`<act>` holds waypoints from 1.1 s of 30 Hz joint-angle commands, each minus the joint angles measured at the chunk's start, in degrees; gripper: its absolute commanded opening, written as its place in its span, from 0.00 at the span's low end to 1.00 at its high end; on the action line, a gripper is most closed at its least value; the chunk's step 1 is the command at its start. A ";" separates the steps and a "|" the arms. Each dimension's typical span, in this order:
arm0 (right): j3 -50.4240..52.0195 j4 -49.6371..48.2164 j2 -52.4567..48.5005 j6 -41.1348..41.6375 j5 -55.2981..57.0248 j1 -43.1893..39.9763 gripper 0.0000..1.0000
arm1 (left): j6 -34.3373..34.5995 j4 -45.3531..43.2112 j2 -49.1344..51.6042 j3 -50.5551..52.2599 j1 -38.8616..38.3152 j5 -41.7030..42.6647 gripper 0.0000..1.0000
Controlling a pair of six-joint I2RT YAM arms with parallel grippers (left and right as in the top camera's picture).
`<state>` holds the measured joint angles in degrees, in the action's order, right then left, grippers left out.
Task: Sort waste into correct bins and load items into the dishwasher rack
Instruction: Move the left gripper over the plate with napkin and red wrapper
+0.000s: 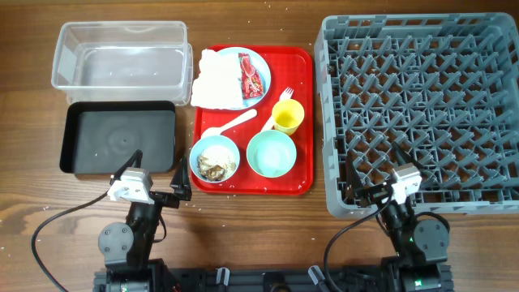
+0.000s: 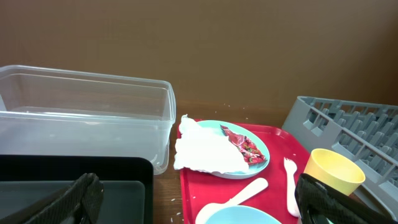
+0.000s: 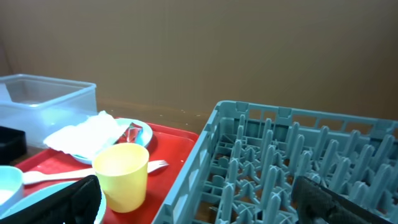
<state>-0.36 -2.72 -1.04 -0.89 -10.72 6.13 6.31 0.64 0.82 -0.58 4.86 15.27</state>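
Both pincers hang with fingers apart, holding nothing: left pincer (image 2: pixel 198 182) near the black tray's (image 1: pixel 81 138) corner, right pincer (image 3: pixel 193 186) at the rack's (image 1: pixel 422 105) near corner. On the red tray (image 1: pixel 302 122), napkins (image 1: pixel 215 81) and wrapper (image 1: pixel 246 75) cover the plate (image 1: pixel 263 78); scraps (image 1: pixel 215 168) fill one bowl (image 1: pixel 195 154).

Both arms are folded low and close to their bases, wrists angled forward. The left hand (image 1: pixel 156 178) is spread wide, its two dark fingers (image 2: pixel 78 198) far apart and gripping nothing. The right hand (image 1: pixel 379 177) is spread just as wide, its fingers (image 3: pixel 71 200) also gripping nothing
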 commanded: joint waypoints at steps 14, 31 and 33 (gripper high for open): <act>-18.64 -3.72 -15.80 -8.20 4.74 0.28 1.00 | 0.57 -1.68 18.82 -21.84 -0.26 2.34 1.00; -69.22 37.97 -62.84 -7.08 -0.48 0.28 1.00 | 3.10 48.63 90.31 -101.74 -16.33 -5.20 1.00; -73.26 43.21 -66.47 -4.59 -0.57 0.28 1.00 | 3.10 53.53 97.26 -109.02 -18.84 -6.43 1.00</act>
<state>-67.61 35.94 -62.92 -8.19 -9.06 6.13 8.71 48.66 88.31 -99.33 -10.02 14.57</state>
